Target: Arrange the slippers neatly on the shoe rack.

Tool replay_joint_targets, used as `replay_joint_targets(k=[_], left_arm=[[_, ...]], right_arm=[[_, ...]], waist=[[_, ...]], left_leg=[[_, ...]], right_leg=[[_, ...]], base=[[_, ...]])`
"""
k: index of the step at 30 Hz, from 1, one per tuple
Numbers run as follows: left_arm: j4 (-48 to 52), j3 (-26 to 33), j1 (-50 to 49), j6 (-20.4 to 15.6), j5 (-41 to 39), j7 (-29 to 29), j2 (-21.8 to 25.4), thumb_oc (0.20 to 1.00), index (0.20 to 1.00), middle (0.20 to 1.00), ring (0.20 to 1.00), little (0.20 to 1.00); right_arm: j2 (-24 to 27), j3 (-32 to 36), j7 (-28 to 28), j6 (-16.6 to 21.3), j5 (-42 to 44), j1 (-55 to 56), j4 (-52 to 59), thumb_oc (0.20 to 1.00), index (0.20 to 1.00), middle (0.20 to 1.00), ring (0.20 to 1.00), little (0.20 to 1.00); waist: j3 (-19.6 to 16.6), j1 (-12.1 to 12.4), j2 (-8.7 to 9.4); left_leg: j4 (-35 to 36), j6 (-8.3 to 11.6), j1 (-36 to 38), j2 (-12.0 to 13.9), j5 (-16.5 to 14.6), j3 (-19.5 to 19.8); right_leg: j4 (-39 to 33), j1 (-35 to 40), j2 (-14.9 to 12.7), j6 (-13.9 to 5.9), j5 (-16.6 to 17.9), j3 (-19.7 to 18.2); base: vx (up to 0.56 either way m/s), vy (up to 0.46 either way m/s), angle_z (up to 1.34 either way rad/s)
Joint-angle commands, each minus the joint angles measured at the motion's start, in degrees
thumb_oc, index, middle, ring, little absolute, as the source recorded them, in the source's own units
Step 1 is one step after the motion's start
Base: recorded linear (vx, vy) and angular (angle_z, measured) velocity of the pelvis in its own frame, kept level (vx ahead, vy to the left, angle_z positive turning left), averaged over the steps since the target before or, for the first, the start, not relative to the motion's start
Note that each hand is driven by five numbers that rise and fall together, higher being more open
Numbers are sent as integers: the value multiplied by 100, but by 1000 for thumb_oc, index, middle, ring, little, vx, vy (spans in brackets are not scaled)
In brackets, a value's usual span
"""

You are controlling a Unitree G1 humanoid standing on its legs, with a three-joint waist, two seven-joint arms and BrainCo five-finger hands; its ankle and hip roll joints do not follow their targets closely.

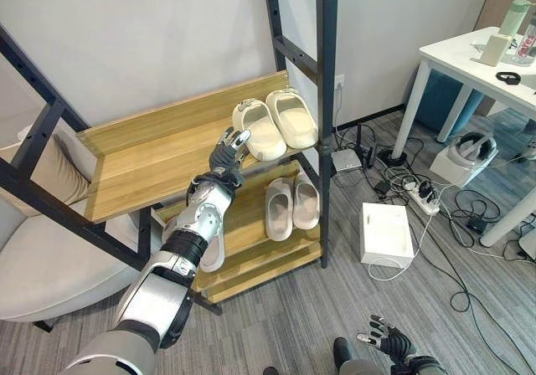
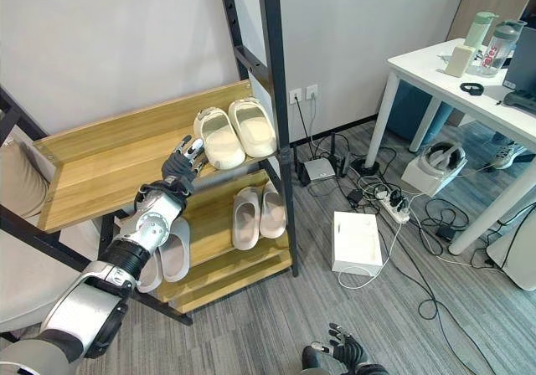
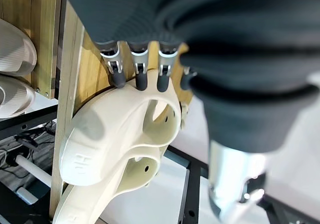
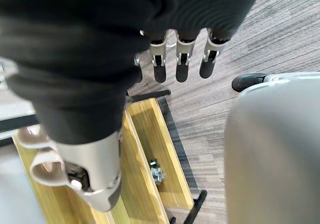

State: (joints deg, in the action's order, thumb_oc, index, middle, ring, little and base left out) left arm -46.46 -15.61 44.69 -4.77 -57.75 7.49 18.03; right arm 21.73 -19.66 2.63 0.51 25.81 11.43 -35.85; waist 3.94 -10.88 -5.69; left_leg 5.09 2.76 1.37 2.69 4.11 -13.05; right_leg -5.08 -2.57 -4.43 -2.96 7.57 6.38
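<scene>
1. Left eye view: the rack [image 1: 180, 145] stands against the wall, its top shelf bare wood except at the 2 o'clock end, where a cream pair [image 1: 275, 122] sits side by side, toes pointing away from the robot. The left hand [image 1: 228, 153] reaches up from 7 o'clock, fingers straight and spread, tips just beside the heel of the nearer cream slipper; whether they touch it I cannot tell. It grips nothing.
2. On the lower shelf a beige pair [image 1: 291, 206] lies neatly together, and a further pale slipper [image 1: 214, 254] shows partly behind the forearm. A white box [image 1: 386, 233] lies on the floor at 4 o'clock of the rack, with a power strip [image 1: 419, 195] beyond it and a white desk [image 1: 469, 67] at 2 o'clock.
3. The right hand [image 1: 387, 339] hangs low at 5 o'clock over the floor, fingers loosely spread, holding nothing.
4. Right eye view: same layout; two pale slippers [image 2: 166, 256] show side by side at the lower shelf's left end, by the forearm.
5. Left wrist view: the straight fingers [image 3: 141, 76] end right at the rim of the cream slipper, which rests on the shelf with its partner just beside it.
6. Right wrist view: relaxed fingers [image 4: 181, 64] hang above grey floor, nothing between them, with a wooden shelf edge [image 4: 150, 174] nearby.
</scene>
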Motion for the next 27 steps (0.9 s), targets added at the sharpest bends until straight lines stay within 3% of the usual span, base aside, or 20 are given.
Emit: replay_joint_targets(k=[1,2,3,4,5,8,12,18,20,23,27], left_arm=[[-515,104,949,-298,956,352,51,1000,1000,1000,1000,1000],[-51,410,886,-748,1514,1234,-243,1000,1000,1000,1000,1000],[363,424,775,-881,1751,1405,-316,1000,1000,1000,1000,1000],[390,423,756,-872,1766,1425,-322,1000,1000,1000,1000,1000],[1423,474,346,-1098,2336,1657,-315,1000,1000,1000,1000,1000],[2314,429,-11,-1295,2408,1429,-206,1000,1000,1000,1000,1000],[3706,139,-781,-1376,2162,457,-9,1000,1000,1000,1000,1000],[5320,-684,-2125,-934,1531,-1205,160,1000,1000,1000,1000,1000],[5562,-1072,-2595,-721,1458,-1599,307,1000,1000,1000,1000,1000],[5702,-1999,-3109,-334,1633,-2350,926,1000,1000,1000,1000,1000],[5418,-2465,-3422,-168,1986,-2658,1265,1000,1000,1000,1000,1000]], right_arm=[[34,-148,3,134,-60,-214,31,1000,1000,1000,1000,1000],[-87,-203,-130,242,-21,-377,-81,1000,1000,1000,1000,1000],[-121,-200,-174,285,9,-425,-94,1000,1000,1000,1000,1000],[-122,-202,-174,287,9,-421,-96,1000,1000,1000,1000,1000],[-156,-174,-235,379,150,-528,-76,1000,1000,1000,1000,1000],[-186,-143,-222,396,190,-625,-139,1000,1000,1000,1000,1000],[-281,9,-147,367,142,-622,-225,1000,1000,1000,1000,1000],[-461,178,-27,319,58,-564,-189,1000,1000,1000,1000,1000],[-472,214,-7,339,57,-541,-190,1000,1000,1000,1000,1000],[-442,188,13,400,0,-640,-356,1000,1000,1000,1000,1000],[-369,169,16,464,-9,-722,-457,1000,1000,1000,1000,1000]], waist=[[164,-87,173],[203,-35,218],[216,-24,234],[213,-25,234],[211,14,278],[156,76,305],[28,205,349],[-96,432,422],[-112,498,436],[-118,582,430],[-107,619,414]], left_leg=[[-9,216,230,-25,-188,293],[-9,212,231,-33,-179,332],[-9,211,230,-30,-174,346],[-9,212,234,-30,-174,347],[-9,210,239,-20,-185,388],[-9,208,261,-9,-199,422],[-9,212,306,5,-222,500],[-9,192,360,4,-238,641],[-9,174,372,-7,-242,684],[-9,144,407,-6,-257,731],[-9,130,425,3,-255,755]], right_leg=[[8,174,-272,-584,-75,132],[8,194,-276,-565,-90,157],[8,202,-276,-558,-93,171],[8,205,-276,-558,-94,173],[8,231,-276,-540,-113,186],[8,288,-271,-529,-132,214],[8,383,-273,-518,-147,290],[8,512,-281,-498,-180,417],[8,547,-283,-495,-184,449],[8,589,-280,-497,-197,486],[8,611,-276,-506,-202,493]], base=[[-37,-25,-4],[-31,-21,-2],[-31,-21,-2],[0,0,0],[0,0,0],[4,-1,2],[21,-6,17],[10,-2,10],[4,10,19],[-3,1,2],[-2,3,2]])
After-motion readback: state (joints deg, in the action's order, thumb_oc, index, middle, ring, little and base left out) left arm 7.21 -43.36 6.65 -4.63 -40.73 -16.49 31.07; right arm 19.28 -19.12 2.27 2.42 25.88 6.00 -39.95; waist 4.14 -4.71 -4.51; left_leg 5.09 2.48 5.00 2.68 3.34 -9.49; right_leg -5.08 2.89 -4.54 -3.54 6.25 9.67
